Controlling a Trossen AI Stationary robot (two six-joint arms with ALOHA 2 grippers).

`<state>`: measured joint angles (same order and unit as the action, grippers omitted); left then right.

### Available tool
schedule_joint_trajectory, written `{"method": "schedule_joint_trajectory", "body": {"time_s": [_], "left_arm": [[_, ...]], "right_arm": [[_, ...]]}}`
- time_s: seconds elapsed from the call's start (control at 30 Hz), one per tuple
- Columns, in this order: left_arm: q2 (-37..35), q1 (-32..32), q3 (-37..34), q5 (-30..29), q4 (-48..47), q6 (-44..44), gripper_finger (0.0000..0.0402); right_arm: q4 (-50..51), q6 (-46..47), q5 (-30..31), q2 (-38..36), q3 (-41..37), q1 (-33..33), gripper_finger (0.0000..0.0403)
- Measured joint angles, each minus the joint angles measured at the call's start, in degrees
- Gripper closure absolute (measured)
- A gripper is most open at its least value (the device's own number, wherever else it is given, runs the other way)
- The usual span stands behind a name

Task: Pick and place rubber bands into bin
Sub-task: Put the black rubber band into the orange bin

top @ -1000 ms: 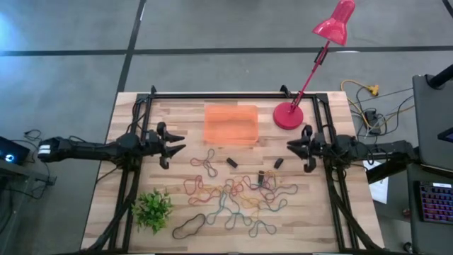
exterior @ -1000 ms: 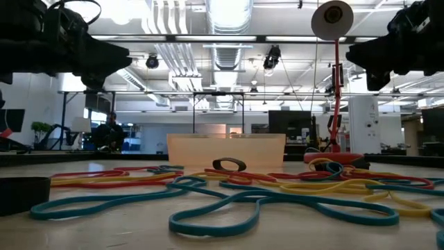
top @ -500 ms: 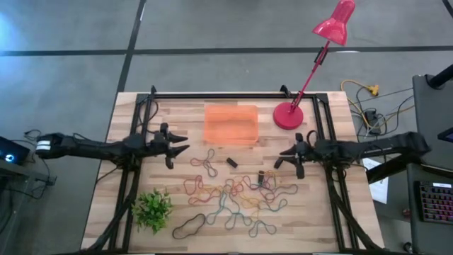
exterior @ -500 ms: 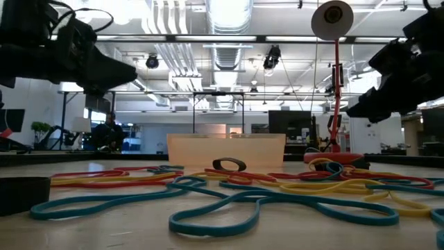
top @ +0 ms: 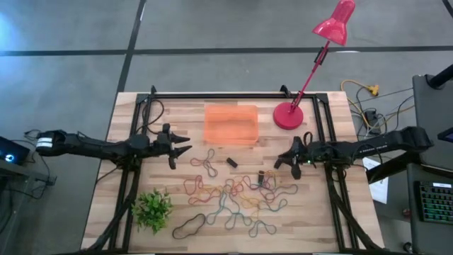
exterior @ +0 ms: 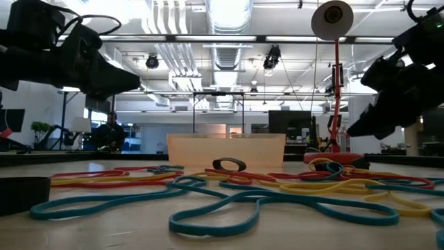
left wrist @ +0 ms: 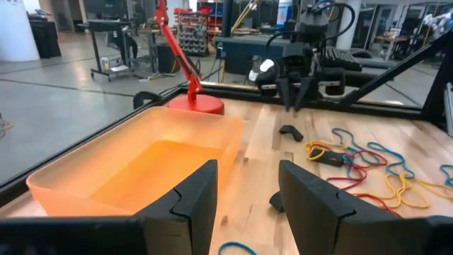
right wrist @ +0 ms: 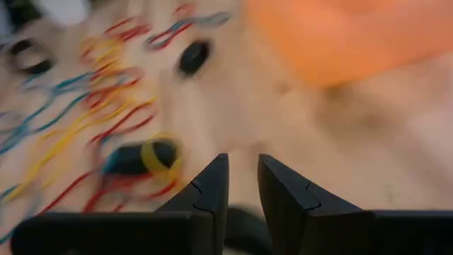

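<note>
Orange bin (top: 231,124) empty at table (top: 127,184) rear; rubber bands (top: 237,197) spread in front. Left gripper (top: 185,146) parted, right gripper (top: 280,160) narrowly parted, both holding nothing

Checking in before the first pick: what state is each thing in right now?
bin: upright, looks empty.
rubber bands: loose, tangled on the table, none in the bin.
left gripper: open, empty, beside the bin.
right gripper: narrow gap, empty, above the bands' edge.
lamp: upright, to the bin's right.
plant: upright.
</note>
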<state>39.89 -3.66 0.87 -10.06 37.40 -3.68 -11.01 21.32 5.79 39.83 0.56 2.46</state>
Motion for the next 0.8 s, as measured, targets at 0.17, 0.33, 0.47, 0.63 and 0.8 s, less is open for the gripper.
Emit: {"method": "schedule_joint_trajectory", "body": {"time_s": [0.17,0.33,0.47,0.63,0.8], "left_arm": [[2.32,-0.02,0.09,-0.05,1.97,0.11,0.0266],[4.79,-0.09,0.26,-0.10,5.37,0.10,0.0266],[6.28,-0.09,0.28,-0.10,6.87,-0.07,0.0266],[7.86,-0.09,0.30,-0.09,9.07,-0.09,0.0266],[9.18,-0.09,0.35,-0.09,10.10,-0.11,0.0266]], "right_arm": [[-0.36,2.11,-3.91,1.89,0.00,0.02,0.0323],[-0.04,1.38,3.75,2.78,0.00,-0.04,0.0295],[0.13,1.70,6.23,2.69,0.00,-0.03,0.0282],[0.07,7.85,3.96,2.73,0.00,0.00,0.0275],[0.51,3.85,0.49,2.87,0.00,0.02,0.0266]]}}
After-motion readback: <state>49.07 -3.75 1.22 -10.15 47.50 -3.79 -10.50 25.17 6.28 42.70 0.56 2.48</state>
